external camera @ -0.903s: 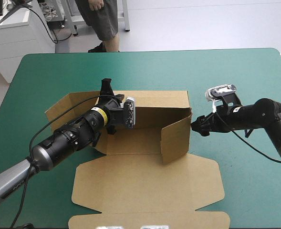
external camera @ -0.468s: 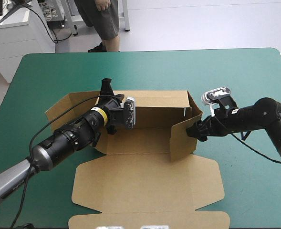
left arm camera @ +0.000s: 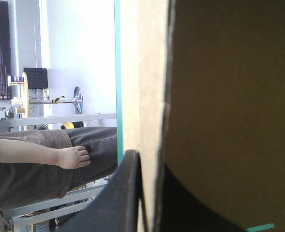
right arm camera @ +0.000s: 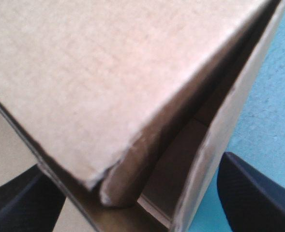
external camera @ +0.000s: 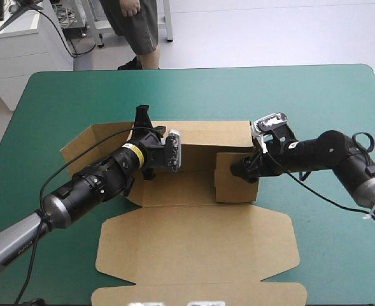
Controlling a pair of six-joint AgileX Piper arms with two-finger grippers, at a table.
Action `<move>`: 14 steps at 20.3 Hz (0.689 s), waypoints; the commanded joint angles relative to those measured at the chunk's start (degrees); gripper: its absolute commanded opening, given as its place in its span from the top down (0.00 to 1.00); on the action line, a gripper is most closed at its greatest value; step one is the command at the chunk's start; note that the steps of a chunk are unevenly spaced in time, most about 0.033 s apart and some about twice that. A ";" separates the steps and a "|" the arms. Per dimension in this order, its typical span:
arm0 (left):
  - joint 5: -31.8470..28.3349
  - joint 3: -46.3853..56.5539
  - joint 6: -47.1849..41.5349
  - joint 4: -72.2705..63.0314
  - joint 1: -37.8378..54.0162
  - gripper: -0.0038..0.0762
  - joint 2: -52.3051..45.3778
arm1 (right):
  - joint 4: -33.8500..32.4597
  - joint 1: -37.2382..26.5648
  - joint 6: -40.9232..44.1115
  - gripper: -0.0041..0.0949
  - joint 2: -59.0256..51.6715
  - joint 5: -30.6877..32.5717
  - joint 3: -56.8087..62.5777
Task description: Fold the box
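The brown cardboard box (external camera: 193, 245) is sitting in the middle of the teal-green counter (external camera: 302, 102). The right black claw (external camera: 237, 170), its fingers spread apart, is now pushing the right side wall (external camera: 235, 186) further inward than just before. The left black claw (left arm camera: 149, 166) is clamping the rear wall (external camera: 206, 134). The left side flap (external camera: 85, 143) is lying outward, with the left arm crossing it.

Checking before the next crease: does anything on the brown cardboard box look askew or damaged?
No damage shows. The brown cardboard box is lopsided: its left end flap splays outward, while the right end wall stands folded inward.
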 commanded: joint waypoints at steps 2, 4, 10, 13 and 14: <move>3.42 -0.31 -0.49 -2.28 -0.39 0.96 -0.64 | -0.37 0.01 -0.57 0.29 -1.52 -6.19 -1.35; 3.42 -0.31 -0.49 -2.28 -0.39 0.96 -0.64 | 0.05 0.01 -1.53 0.44 -1.52 -6.21 -1.35; 3.32 -0.31 -0.49 -2.65 -1.27 0.96 -0.64 | -0.06 4.10 -4.83 0.91 -1.17 -6.96 -1.35; 3.41 -0.31 -0.94 -2.64 -3.71 0.96 -0.64 | -0.11 4.48 -4.83 0.98 -1.05 -7.28 -1.35; 3.41 -0.31 -0.94 -2.64 -4.45 0.96 -0.64 | -0.11 4.48 -5.12 0.98 -1.05 -6.36 -1.35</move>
